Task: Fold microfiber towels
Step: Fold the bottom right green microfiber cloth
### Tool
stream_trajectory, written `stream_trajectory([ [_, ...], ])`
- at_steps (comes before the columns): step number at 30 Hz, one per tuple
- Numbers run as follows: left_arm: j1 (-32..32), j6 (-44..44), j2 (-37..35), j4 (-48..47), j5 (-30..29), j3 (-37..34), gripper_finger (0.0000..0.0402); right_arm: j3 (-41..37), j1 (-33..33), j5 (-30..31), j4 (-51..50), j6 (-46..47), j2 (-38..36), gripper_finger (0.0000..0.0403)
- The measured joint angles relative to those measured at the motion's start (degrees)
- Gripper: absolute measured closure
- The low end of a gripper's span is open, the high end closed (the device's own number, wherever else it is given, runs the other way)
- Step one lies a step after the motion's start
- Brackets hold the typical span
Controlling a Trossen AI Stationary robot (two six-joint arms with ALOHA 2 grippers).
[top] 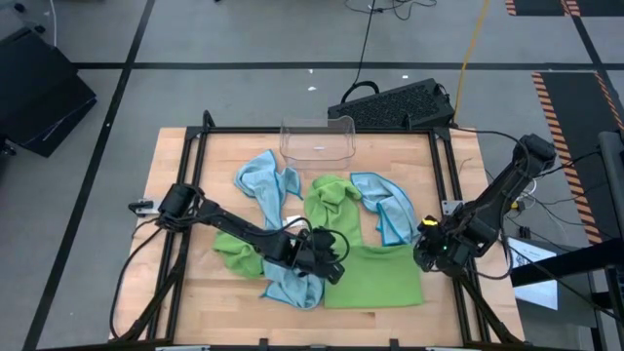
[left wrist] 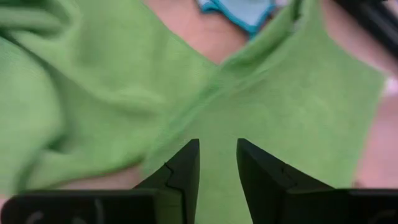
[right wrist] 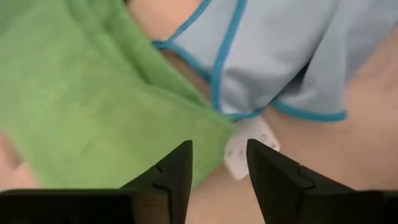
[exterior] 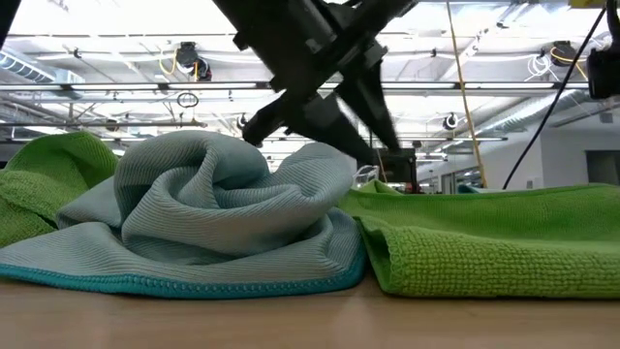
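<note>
Jaws of both grippers parted, empty, over folded green towel (top: 375,276); white tag (right wrist: 244,149) unreadable.

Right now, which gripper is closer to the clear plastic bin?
Left. The left gripper sits mid-table below the clear plastic bin; the right gripper hangs off by the table's right edge, farther away.

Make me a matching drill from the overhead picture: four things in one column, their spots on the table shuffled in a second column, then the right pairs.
Things
1. clear plastic bin
2. flat green towel
3. left gripper
4. right gripper

Places
A. at the flat green towel's right corner
B. far edge of the table, middle
C. at the flat green towel's left edge
D. near edge, spread between both grippers

Pairs: 1-B, 2-D, 3-C, 4-A
</note>
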Motion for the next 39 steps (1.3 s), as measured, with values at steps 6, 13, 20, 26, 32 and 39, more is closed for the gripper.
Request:
stream_trajectory([
  [6,0.0,-0.4,0.0,13.6,4.5,0.0,0.0292,1.4,0.0,2.0,9.5,-3.1,-3.4,0.0263],
  [13,1.1,13.4,-0.1,19.7,4.3,0.0,0.0315,-4.2,-2.6,5.6,34.0,-19.3,-1.0,0.0308],
  [20,3.4,14.5,1.3,9.5,7.9,-0.1,0.0346,-10.8,-11.1,3.7,42.5,-23.8,2.3,0.0377],
  [26,5.8,15.7,1.0,11.9,10.7,0.0,0.0376,-14.8,-18.2,-8.0,55.6,-33.3,2.6,0.0398],
  [32,7.1,20.2,2.0,11.0,13.0,-0.7,0.0398,-15.1,-22.4,-9.4,55.6,-36.1,5.4,0.0402],
  [39,9.1,20.2,1.9,12.9,20.3,-1.3,0.0391,-15.1,-25.8,-15.9,60.3,-37.3,7.2,0.0402],
])
